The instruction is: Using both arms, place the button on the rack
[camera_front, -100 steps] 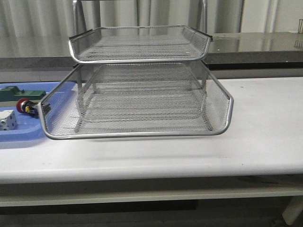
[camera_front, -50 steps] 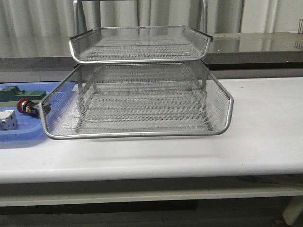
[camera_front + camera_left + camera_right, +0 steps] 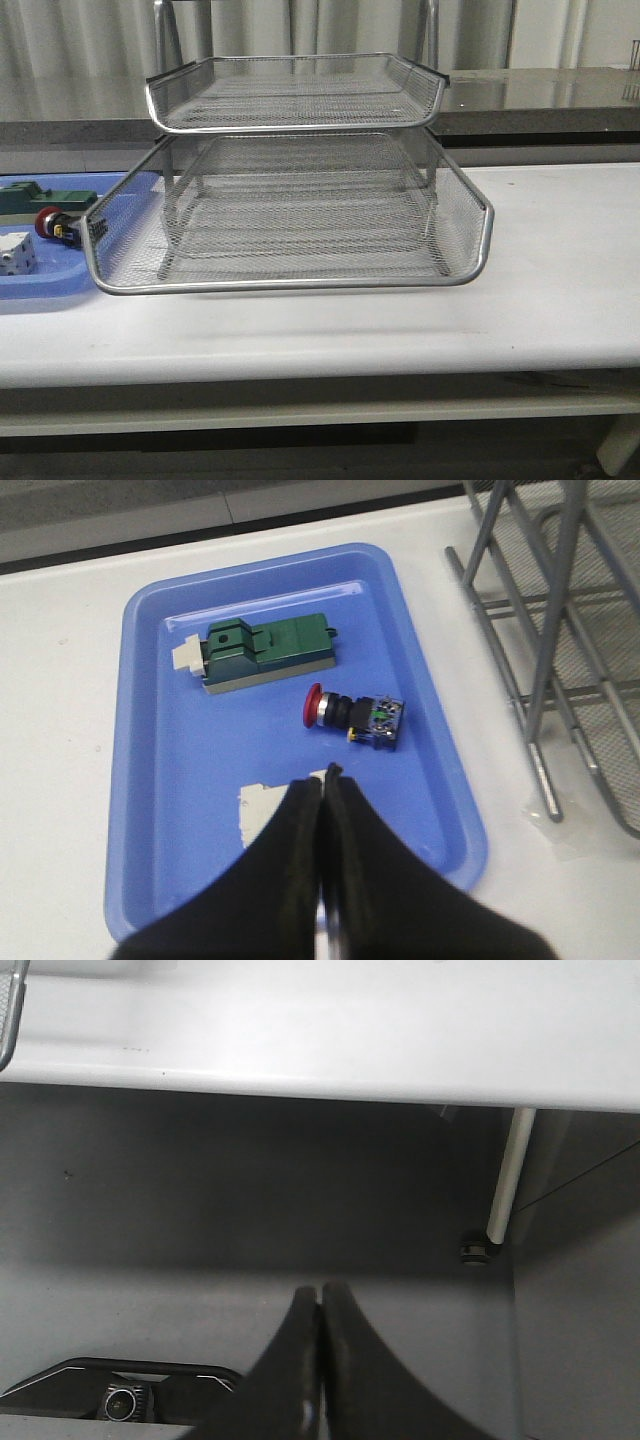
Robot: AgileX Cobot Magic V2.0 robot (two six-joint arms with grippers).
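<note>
The button (image 3: 352, 712), with its red head and black body, lies on its side in the blue tray (image 3: 150, 860); it also shows in the front view (image 3: 55, 224) at the far left. The silver wire-mesh rack (image 3: 290, 210) stands mid-table, its legs in the left wrist view (image 3: 560, 630). My left gripper (image 3: 322, 778) is shut and empty, hovering above the tray over the white cube, a little short of the button. My right gripper (image 3: 320, 1292) is shut and empty, high beside the table edge, facing the floor. Neither arm shows in the front view.
A green flat block (image 3: 265, 653) lies in the tray behind the button. A white cube-shaped part (image 3: 15, 254) sits at the tray's front, half hidden under my left fingers (image 3: 262, 806). A table leg (image 3: 505, 1175) and the table's underside edge (image 3: 300, 1055) are near my right gripper.
The blue tray and its parts have not shifted in the front view. Nothing else has visibly changed.
</note>
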